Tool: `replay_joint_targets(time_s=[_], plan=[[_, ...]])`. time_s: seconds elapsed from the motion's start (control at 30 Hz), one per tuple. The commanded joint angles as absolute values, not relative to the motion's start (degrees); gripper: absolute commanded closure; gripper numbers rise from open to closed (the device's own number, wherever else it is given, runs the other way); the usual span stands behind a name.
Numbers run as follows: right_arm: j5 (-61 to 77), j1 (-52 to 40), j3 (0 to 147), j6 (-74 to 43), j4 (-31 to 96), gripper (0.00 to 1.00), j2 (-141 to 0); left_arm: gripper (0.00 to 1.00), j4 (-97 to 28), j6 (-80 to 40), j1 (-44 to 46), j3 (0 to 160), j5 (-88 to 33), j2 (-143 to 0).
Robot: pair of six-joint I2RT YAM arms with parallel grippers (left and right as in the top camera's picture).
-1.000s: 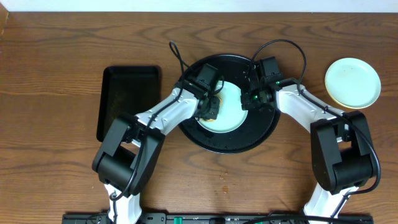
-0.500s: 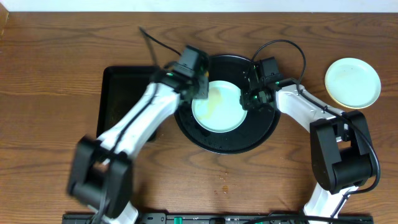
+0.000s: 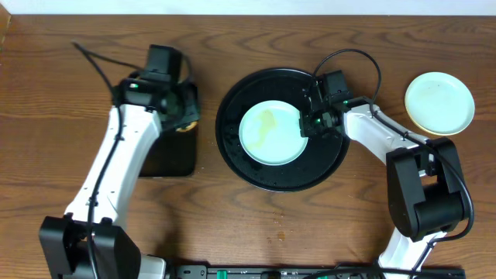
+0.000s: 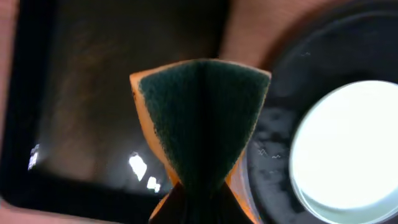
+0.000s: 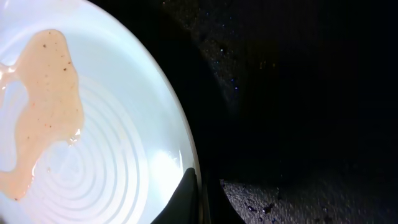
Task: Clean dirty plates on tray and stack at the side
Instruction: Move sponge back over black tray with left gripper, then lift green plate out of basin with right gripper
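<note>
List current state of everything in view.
mint plate: on round tray, smeared
side plates: stacked, top looks clean
sponge: folded, over rectangular tray
left fingers: shut on sponge
right fingers: shut on mint plate's rim

No readable text, labels, brands, numbers or signs anywhere: not on plates, trays, sponge, arms or counter.

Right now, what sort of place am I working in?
Probably a lab-style demo bench rather than a real kitchen: a wood-grain table, a plate with a tan smear on a round black tray, and a sponge pinched in the left gripper. No sink shows.
</note>
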State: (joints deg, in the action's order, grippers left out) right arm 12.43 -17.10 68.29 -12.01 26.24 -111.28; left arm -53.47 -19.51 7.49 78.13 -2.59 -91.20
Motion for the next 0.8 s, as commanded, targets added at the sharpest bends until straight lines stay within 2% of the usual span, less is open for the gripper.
replay_joint_targets(time_s=[0.0, 0.13, 0.3, 0.57, 0.77], plan=[[12.25, -17.28, 71.68, -11.09, 27.57, 0.99, -110.63, 0.92, -55.61, -19.59, 4.36, 76.9, -1.87, -91.09], [11.51, -17.3, 73.47, -11.07, 29.47, 0.99, -110.13, 0.92, -57.32, -19.05, 1.32, 75.77, -1.87, -91.11], [3.4, -17.8, 78.0, -8.54, 34.85, 0.99, -109.91, 0.91, -57.78, -17.61, -0.36, 73.84, -1.83, -91.13], [-22.09, -24.03, 91.94, -0.34, 48.53, 0.99, -109.27, 0.89, -55.59, -16.36, -0.84, 70.32, -0.14, -91.13], [-38.79, -31.94, 94.61, 0.1, 50.11, 0.99, -109.27, 0.87, -53.87, -16.36, -0.84, 68.95, 1.3, -91.2]])
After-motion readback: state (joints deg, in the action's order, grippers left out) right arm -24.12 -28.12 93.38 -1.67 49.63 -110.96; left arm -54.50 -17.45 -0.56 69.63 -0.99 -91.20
